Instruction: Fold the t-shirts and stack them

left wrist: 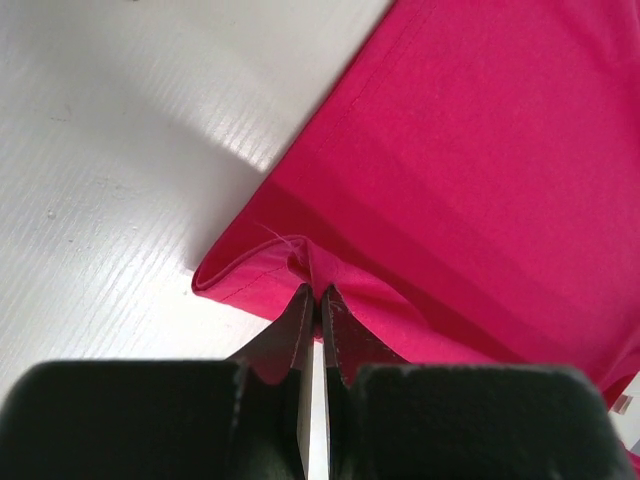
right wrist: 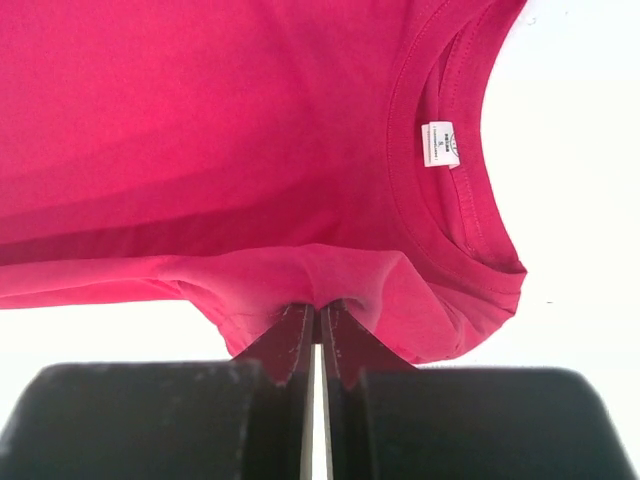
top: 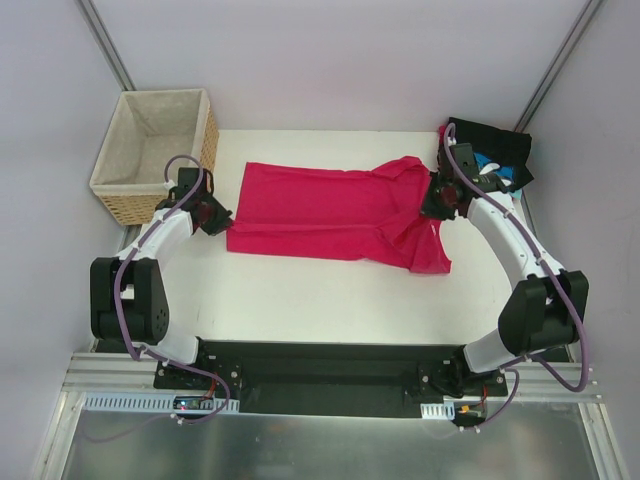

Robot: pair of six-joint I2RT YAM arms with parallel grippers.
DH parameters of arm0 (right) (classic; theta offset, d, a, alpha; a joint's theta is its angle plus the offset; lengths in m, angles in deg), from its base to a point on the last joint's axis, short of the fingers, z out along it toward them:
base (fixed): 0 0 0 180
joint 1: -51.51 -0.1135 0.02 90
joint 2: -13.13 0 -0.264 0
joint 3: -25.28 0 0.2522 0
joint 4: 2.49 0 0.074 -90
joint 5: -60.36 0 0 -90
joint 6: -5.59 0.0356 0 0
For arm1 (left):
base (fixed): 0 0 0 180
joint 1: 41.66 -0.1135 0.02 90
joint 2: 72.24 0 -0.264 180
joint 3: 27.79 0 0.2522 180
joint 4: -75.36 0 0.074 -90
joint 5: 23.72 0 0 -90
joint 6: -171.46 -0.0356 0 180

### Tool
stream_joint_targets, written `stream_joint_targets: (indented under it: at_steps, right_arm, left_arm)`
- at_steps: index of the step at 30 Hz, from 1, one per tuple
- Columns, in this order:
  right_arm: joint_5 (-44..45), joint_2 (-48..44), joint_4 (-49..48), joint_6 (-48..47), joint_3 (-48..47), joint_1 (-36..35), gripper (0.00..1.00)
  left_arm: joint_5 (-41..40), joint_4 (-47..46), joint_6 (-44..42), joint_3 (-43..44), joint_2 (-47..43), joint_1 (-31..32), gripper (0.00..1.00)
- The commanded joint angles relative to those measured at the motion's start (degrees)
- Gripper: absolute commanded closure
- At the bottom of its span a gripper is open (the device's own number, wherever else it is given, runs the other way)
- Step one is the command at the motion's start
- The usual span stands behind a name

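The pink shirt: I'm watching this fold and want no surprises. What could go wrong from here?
1. The left gripper and right gripper each pinch only a small bit of the pink shirt at its edge; the cloth might slip out on a pull.
2. The near sleeve lies crumpled and could get folded in unevenly.
3. The right gripper works close to the folded stack at the far corner and might nudge it.

wicker basket (top: 130, 207) at white table's (top: 300, 300) far-left corner.
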Motion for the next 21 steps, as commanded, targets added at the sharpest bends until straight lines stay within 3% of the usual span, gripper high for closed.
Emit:
stream_joint_targets:
  at_steps: [1,21]
  right_arm:
    - [1.1,-3.4,1.3,-0.8,-0.8,1.2,0.99]
    - [-0.4,-2.0,0.3,0.3,-0.6,1.5,0.99]
  left_arm:
    - [-0.2,-1.4,-1.0,2.0,-2.1,-0.7,1.00]
    - [2.1,-1.4,-1.6,5.7,0.8,0.0,1.00]
